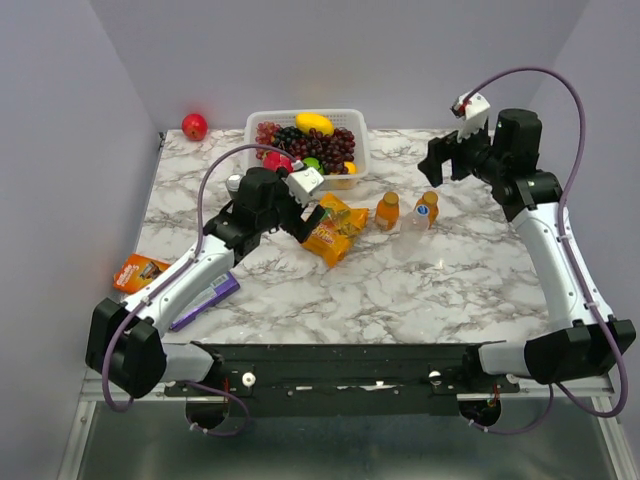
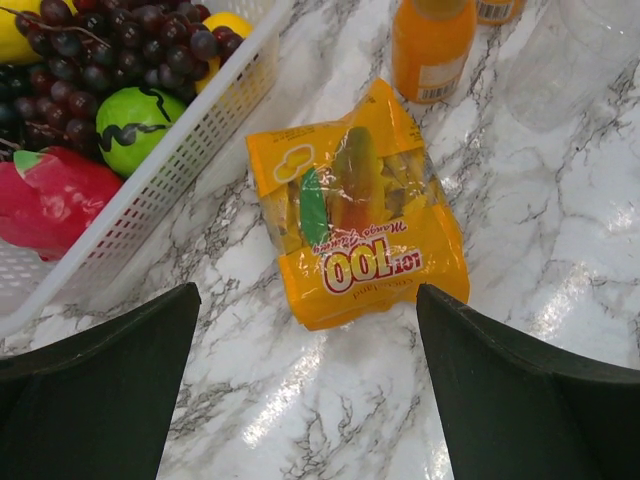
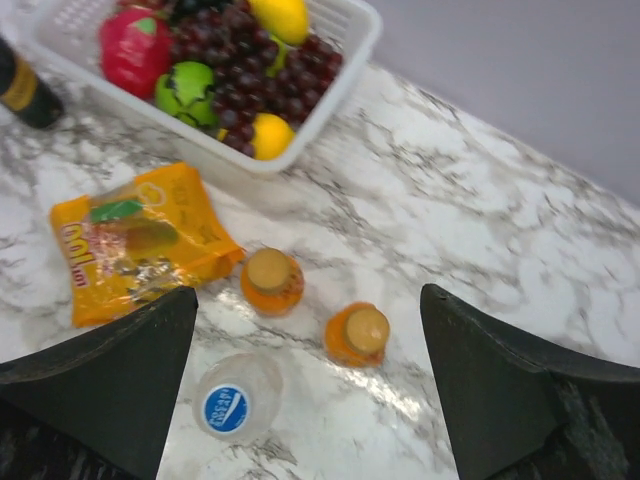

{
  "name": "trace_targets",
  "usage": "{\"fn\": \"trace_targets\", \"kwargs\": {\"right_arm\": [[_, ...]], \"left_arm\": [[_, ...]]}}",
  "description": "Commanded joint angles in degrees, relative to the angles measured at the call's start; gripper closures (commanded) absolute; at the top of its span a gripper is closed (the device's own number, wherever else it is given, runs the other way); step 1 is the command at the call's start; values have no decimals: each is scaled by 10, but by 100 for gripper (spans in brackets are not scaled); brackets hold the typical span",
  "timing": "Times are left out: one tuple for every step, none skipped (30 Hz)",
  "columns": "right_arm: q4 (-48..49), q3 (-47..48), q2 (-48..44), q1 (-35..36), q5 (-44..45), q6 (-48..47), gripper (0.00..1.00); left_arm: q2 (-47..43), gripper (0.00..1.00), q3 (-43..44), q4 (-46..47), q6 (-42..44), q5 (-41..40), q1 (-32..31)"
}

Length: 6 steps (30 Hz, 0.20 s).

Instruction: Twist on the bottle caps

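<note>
White marble table (image 1: 400,290), grey walls, and both my grippers are spread wide, holding nothing.
Right wrist view: I'm looking down on all three bottles (image 3: 270,290), bottle caps (image 3: 226,408) sitting on top, seen between my right gripper (image 3: 310,295) fingers. Left wrist view: only bottle bodies at 1 o'clock of the snack bag (image 2: 355,215), which lies under my left gripper (image 2: 308,300).

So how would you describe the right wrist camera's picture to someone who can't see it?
Two orange bottles and a clear bottle, all capped, stand on a marble table, seen between the dark fingers of the open right gripper. Beyond them lie a yellow snack bag and a white basket of fruit.
</note>
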Motion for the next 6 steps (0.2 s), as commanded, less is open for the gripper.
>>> {"fn": "trace_targets", "kwargs": {"right_arm": [[-61, 2, 1, 1, 148, 19, 0], [-59, 0, -6, 1, 141, 18, 0], [-59, 1, -8, 2, 133, 14, 0], [-59, 4, -10, 1, 120, 15, 0], [-59, 9, -10, 1, 118, 19, 1], [-61, 14, -9, 1, 119, 20, 1]], "left_arm": [[-30, 1, -13, 41, -16, -15, 5], [-31, 1, -13, 44, -19, -16, 5], [-34, 1, -13, 46, -21, -18, 5], [-35, 1, -12, 49, -24, -18, 6], [-37, 1, -11, 49, -25, -19, 6], [-38, 1, -6, 50, -25, -21, 6]]}}
